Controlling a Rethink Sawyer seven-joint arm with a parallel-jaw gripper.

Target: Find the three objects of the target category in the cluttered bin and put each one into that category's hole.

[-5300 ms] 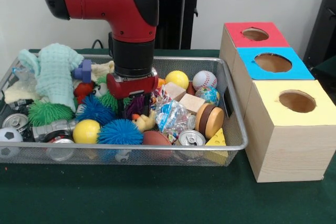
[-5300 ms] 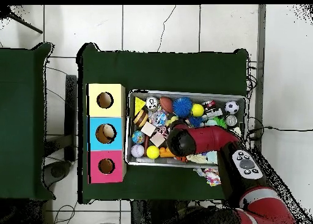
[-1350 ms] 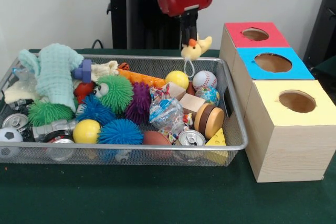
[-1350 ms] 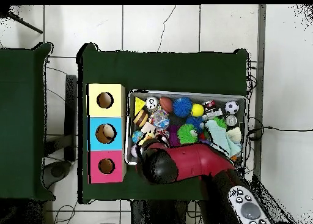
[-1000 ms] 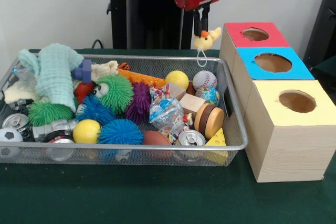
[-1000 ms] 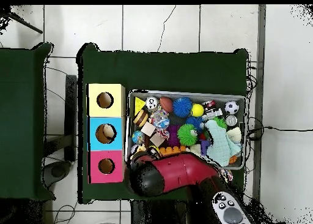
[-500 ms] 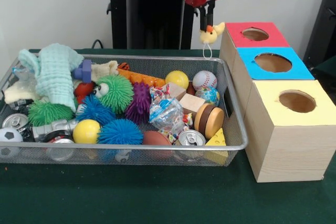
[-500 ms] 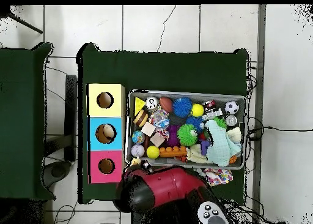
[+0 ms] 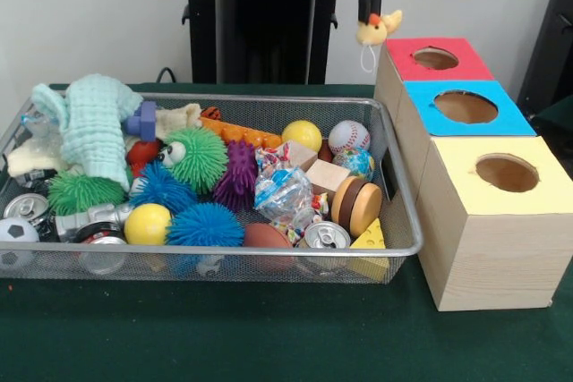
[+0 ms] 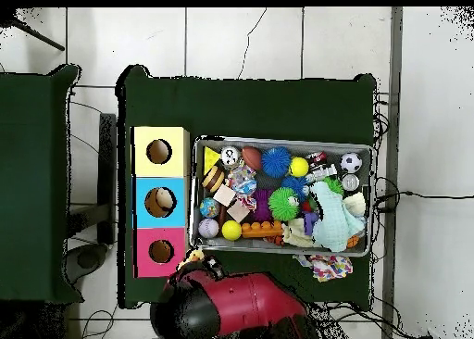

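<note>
My gripper (image 9: 372,12) hangs from the top edge of the front view, shut on a small yellow duck (image 9: 380,27) with an orange beak and a dangling loop. The duck hangs in the air just left of the red-topped box (image 9: 403,60), a little above its top and clear of its round hole (image 9: 436,58). The wire mesh bin (image 9: 394,187), full of toys, lies below and to the left. In the overhead view the duck (image 10: 194,257) shows at the tip of the red arm (image 10: 231,306), beside the red-topped box (image 10: 145,252) and its hole (image 10: 161,252).
The blue-topped box (image 9: 501,118) and the yellow-topped box (image 9: 466,190) stand in a row in front of the red one. The bin holds a yellow ball (image 9: 302,135), a baseball (image 9: 348,137), spiky balls (image 9: 197,158), cans (image 9: 326,236) and a mint cloth (image 9: 97,123).
The gripper went down into the bin, took the duck, lifted it out and carried it right and upward, from over the bin's middle to beside the red-topped box.
</note>
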